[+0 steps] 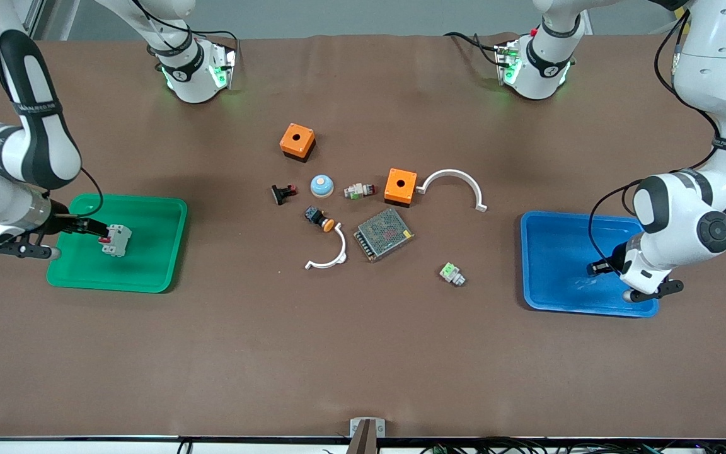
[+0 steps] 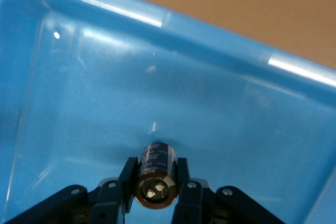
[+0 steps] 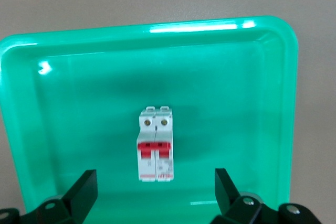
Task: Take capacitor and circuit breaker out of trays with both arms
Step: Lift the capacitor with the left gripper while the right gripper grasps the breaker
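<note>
So the left claw (image 2: 155,192) is sitting low inside the shallow blue plastic tray (image 1: 552,252) at the left arm's end of the surface, and it's pinching the tiny black stubby capacitor (image 2: 156,174) snugly between its two black fingers (image 2: 128,179). The capacitor is upright in that grip, pale-marked end facing the wrist camera, hanging just over the tray floor; can't tell if it's actually touching.

The right claw (image 3: 155,192) is doing the reverse: its fingers (image 3: 84,187) are spread wide with nothing between them, hovering over the green plastic tray (image 1: 149,214) at the right arm's end of the surface. The white-grey rectangular breaker (image 3: 155,144) with the red switch levers is lying on the green tray's floor, roughly mid-tray, clear of both fingers.

Working outward from the green tray toward the blue one, the brown surface (image 1: 363,353) is holding a loose cluster between them: two orange boxes (image 1: 297,141), a metal mesh-topped block (image 1: 384,234), two white curved pieces (image 1: 454,183) and a few small switches.
</note>
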Tool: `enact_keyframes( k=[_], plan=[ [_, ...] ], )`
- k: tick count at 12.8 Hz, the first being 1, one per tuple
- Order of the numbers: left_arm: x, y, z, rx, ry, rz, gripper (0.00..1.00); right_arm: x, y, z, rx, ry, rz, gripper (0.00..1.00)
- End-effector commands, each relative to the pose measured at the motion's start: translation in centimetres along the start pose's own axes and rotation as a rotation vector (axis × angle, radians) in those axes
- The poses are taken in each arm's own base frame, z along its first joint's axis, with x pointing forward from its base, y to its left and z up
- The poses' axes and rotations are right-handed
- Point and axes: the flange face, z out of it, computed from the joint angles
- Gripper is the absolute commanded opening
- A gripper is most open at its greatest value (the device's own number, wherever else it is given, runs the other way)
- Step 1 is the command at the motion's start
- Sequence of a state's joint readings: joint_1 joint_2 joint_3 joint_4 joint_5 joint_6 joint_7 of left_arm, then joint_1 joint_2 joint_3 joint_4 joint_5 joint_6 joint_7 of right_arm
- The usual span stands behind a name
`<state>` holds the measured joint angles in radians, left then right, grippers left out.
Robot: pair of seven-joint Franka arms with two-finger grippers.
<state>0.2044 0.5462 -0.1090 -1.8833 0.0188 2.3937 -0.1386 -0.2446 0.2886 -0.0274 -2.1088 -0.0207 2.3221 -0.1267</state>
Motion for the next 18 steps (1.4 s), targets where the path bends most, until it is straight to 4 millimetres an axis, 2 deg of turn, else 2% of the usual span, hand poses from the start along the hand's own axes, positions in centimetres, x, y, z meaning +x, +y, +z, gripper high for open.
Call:
enact_keyframes(
  k=[1, 4, 6, 10, 11, 12, 13, 15, 17, 18],
  plan=[
    [-0.3, 2.1, -4.7, 0.006, 0.053, 0.030, 0.00, 0.1, 0.2, 3.0, 0.002, -0.007, -0.011, 0.99],
    [-2.0, 6.2, -8.3, -0.012, 0.005, 0.061, 0.00, 0.1, 0.1, 5.1, 0.005, -0.027, -0.013, 0.97],
    [-3.8, 10.8, -9.0, -0.029, -0.022, 0.024, 0.00, 0.1, -0.1, 5.4, 0.006, -0.035, -0.015, 0.81],
    [-7.8, 20.0, -8.6, -0.061, -0.064, -0.071, 0.00, 0.1, 0.2, 5.9, 0.006, -0.044, -0.012, 0.49],
    [-9.2, 22.3, -8.1, -0.052, -0.076, -0.077, 0.00, 0.0, 0.2, 5.9, 0.006, -0.046, -0.012, 0.40],
    [-11.2, 24.7, -6.6, -0.034, -0.096, -0.091, 0.00, 0.0, 0.2, 5.9, 0.006, -0.049, -0.015, 0.33],
    [-12.4, 26.3, -5.6, -0.024, -0.107, -0.133, 0.00, 0.0, 0.2, 5.9, 0.007, -0.050, -0.028, 0.28],
    [-14.7, 28.1, -3.4, -0.004, -0.131, -0.152, 0.00, -0.1, 0.5, 5.8, 0.009, -0.050, -0.074, 0.23],
    [-17.0, 28.3, -0.9, -0.020, -0.111, -0.168, 0.00, -0.2, 0.9, 5.7, 0.010, -0.052, -0.070, 0.10],
    [-18.0, 28.8, -0.1, -0.022, -0.110, -0.177, 0.00, -0.2, 0.6, 5.0, 0.012, -0.066, -0.076, 0.08]
  ],
)
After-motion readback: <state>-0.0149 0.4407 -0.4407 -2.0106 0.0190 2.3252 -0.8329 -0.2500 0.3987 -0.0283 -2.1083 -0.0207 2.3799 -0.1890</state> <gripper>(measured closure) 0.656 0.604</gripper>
